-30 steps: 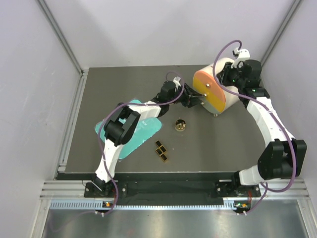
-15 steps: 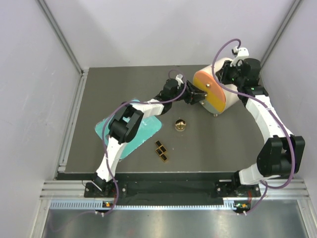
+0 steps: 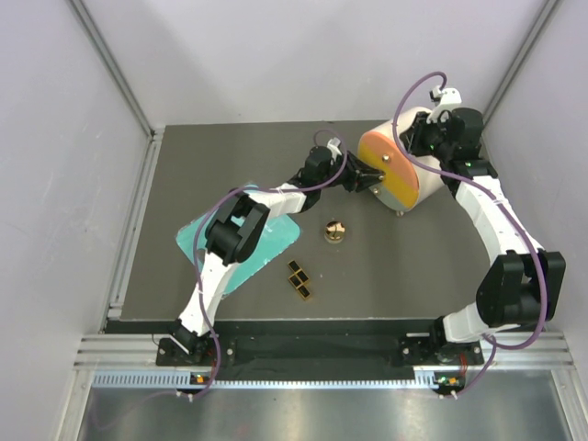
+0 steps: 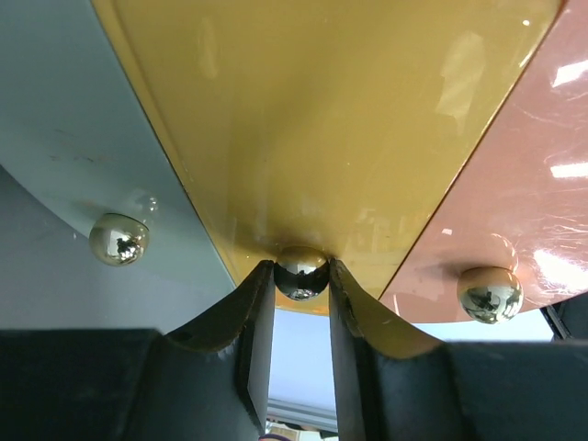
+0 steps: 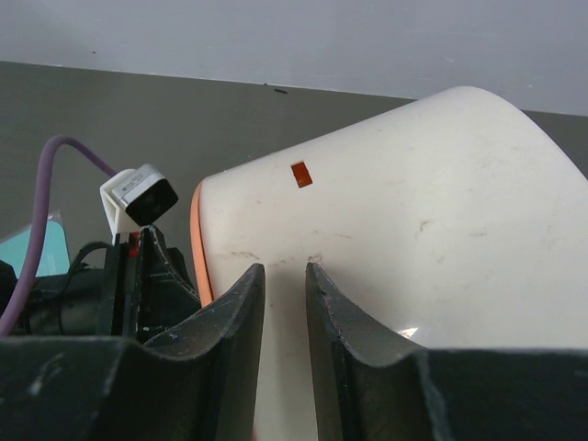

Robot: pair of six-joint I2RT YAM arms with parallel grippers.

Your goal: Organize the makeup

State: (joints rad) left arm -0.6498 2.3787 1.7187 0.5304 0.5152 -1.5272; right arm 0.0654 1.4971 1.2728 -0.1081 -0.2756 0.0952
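From above and behind, the top camera overlooked the whole counter (image 3: 230, 156). Both wrist cameras sat close against the drum (image 3: 390, 170), which all three views shared.

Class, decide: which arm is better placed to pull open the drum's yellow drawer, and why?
Left. The left end effector is closed on the knob of the yellow drawer, ready to pull. The right end effector sits behind the drum, away from its knobs.

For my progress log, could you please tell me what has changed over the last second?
The left gripper advanced rightward to the white drum's yellow drawer front and now pinches its middle silver knob. The right gripper, round gold compact and black palettes stayed put.
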